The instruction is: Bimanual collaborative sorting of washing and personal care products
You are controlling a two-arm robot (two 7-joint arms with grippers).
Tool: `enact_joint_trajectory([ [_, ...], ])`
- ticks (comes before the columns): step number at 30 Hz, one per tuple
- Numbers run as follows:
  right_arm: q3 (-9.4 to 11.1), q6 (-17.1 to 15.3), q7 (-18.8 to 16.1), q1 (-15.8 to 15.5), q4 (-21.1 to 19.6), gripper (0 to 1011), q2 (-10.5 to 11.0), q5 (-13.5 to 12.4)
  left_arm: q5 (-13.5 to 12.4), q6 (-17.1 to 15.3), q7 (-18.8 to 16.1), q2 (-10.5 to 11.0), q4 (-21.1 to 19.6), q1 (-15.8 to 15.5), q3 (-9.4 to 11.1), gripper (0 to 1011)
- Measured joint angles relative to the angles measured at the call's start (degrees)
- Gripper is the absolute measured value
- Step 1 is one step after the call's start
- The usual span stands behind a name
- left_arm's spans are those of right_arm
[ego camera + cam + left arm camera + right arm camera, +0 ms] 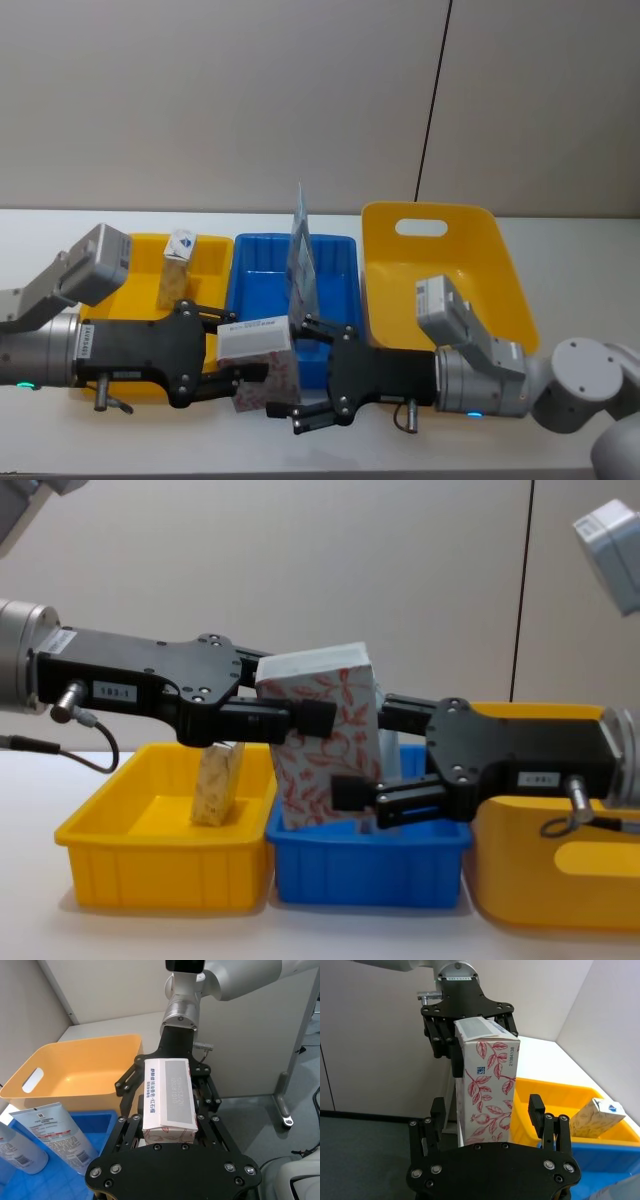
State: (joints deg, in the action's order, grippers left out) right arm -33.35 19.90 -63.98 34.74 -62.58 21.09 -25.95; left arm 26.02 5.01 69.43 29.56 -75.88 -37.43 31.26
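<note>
1. The left gripper (170, 1117) is clamped on the upper part of the white leaf-print pack (487, 1055) and holds it in the air.
2. The right gripper (486, 1105) surrounds the lower part, fingers spread with gaps.
3. The pack hangs at the near side of the blue bin (370, 865).
4. The pale blue tubes (300, 250) stand in this bin.
5. The tan carton (178, 265) stands in the low yellow bin (150, 870).

White table (30, 905) with small yellow bin (160, 870), blue bin (365, 875), large yellow bin (520, 880) side by side.
</note>
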Motion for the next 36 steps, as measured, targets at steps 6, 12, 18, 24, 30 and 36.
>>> enact_joint_trajectory([
  [6,-0.89,0.63,0.07,1.14,1.95,1002,-1.18,0.53,0.00,0.00,0.00,0.00,0.00,0.00,0.00,392],
  [12,-1.82,1.10,0.06,2.19,3.63,902,-2.24,1.01,0.00,0.00,0.00,0.00,0.00,0.00,0.00,392],
  [18,-2.47,1.27,0.21,3.07,4.79,730,-3.00,1.43,0.00,0.00,0.00,0.00,0.00,0.00,0.00,392],
  [24,-3.07,1.28,0.51,3.74,5.55,525,-3.48,1.72,0.00,0.00,-0.05,0.00,0.00,0.00,-0.01,391],
  [30,-3.35,1.22,0.81,3.91,5.62,390,-3.49,1.78,0.01,0.00,-0.08,-0.01,0.00,-0.01,0.00,486],
  [36,-3.44,0.93,1.28,3.91,4.90,380,-3.04,1.53,0.03,0.00,-0.03,-0.01,0.00,0.00,0.02,664],
])
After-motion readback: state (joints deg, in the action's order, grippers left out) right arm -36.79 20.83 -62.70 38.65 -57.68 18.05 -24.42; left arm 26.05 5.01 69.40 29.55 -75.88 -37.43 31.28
